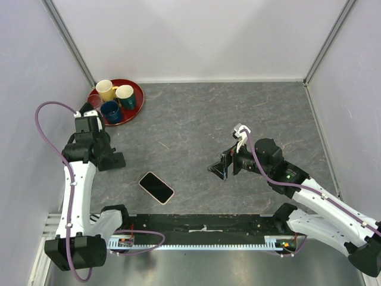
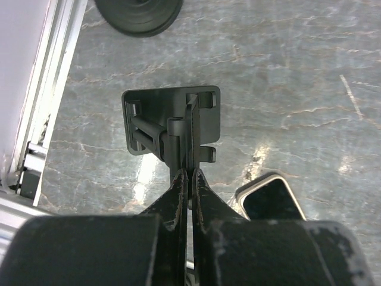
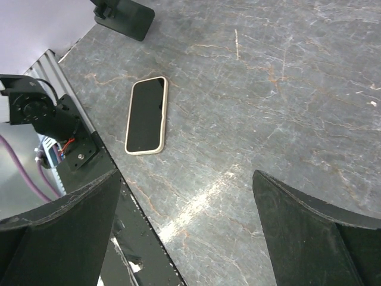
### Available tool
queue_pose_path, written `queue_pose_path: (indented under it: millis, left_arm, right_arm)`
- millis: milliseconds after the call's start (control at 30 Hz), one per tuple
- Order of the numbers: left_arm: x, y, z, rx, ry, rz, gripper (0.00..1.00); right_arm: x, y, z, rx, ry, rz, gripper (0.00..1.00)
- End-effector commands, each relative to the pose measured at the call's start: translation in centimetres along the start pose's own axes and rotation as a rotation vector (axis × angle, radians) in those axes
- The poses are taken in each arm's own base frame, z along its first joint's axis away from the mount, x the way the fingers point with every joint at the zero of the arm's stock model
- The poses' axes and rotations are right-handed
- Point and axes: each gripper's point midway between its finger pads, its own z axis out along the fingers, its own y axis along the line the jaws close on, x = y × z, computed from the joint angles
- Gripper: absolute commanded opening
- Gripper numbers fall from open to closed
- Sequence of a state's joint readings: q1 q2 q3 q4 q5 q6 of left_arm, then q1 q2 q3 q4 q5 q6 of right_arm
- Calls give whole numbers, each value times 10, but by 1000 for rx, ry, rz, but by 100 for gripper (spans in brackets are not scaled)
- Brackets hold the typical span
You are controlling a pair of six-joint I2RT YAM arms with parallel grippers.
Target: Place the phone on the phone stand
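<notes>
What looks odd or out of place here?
Nothing spilled or broken. The phone lies flat and slanted on the table, not on the phone stand, which the left jaws pinch by its upright plate.

The phone (image 1: 156, 187) is just lying flat, dark screen up, in a pale cream-ish case, sitting diagonally a bit lower left of centre in the overhead view. The phone stand (image 1: 112, 160) is a small matte black thing up and left of it, close but not touching. Its upright plate is pinched edge-on by the left gripper (image 2: 189, 171).
</notes>
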State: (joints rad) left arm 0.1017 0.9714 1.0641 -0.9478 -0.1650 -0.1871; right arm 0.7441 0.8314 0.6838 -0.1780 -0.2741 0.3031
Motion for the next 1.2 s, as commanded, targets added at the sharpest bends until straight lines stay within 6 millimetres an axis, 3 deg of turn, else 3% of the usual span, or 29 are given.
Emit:
queue_pose_path:
  millis: [0,300,467,667,867,1067,1167]
  left_arm:
    - [-16,16,10,-33,-59,53,2]
    - [-39,45,10,-112,-135,173,2]
    - [-45,57,22,-113,-97,175,2]
    - [-33,62,39,-71,-15,243,2]
    - [-29,45,47,51,23,275,2]
    - [-20,55,61,4,69,299,2]
    - [-19,71,64,-82,91,305,2]
  right_arm:
    - [-14,21,-3,-98,-49,-1,98]
    - [-10,45,-11,-161,-69,-42,98]
    - [-13,58,-18,-198,-91,-61,98]
    - [-12,64,-24,-218,-106,-67,98]
    - [-8,71,-26,-240,-109,-81,98]
    - [-7,74,-27,-244,-114,-89,98]
    - [-6,74,-27,-246,-110,-89,98]
